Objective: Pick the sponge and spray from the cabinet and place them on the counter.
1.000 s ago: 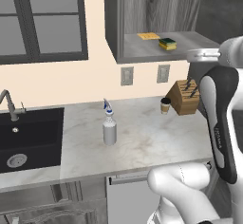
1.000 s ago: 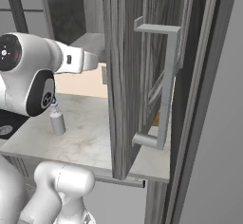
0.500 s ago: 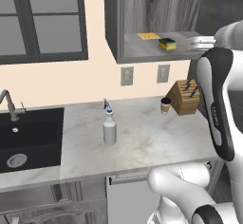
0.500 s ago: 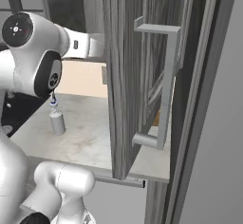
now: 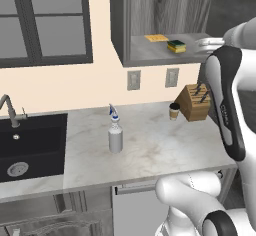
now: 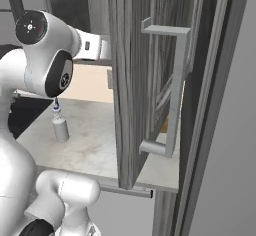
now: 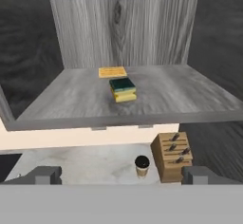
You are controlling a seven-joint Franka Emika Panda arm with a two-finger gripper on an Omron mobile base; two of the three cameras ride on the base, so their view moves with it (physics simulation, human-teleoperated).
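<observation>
The sponge (image 7: 123, 89), yellow with a dark green top, lies mid-shelf in the open cabinet (image 5: 150, 55); it also shows in the left base view (image 5: 176, 46). My gripper (image 7: 123, 175) is open and empty, level with the shelf's front edge and short of the sponge. In the left base view the gripper (image 5: 201, 43) sits just right of the sponge. The spray (image 5: 115, 137) stands upright on the counter (image 5: 150, 150), also seen from the right (image 6: 60, 127).
A flat yellow cloth (image 7: 112, 71) lies behind the sponge. Below the shelf stand a paper coffee cup (image 5: 174, 111) and a knife block (image 5: 196, 101). The black sink (image 5: 25, 145) is at left. The open cabinet door (image 6: 135, 80) stands close on the right.
The hand has risen and moved in toward the cabinet shelf, coming level with the sponge. The jaws stayed open. Sponge and spray have not moved.
</observation>
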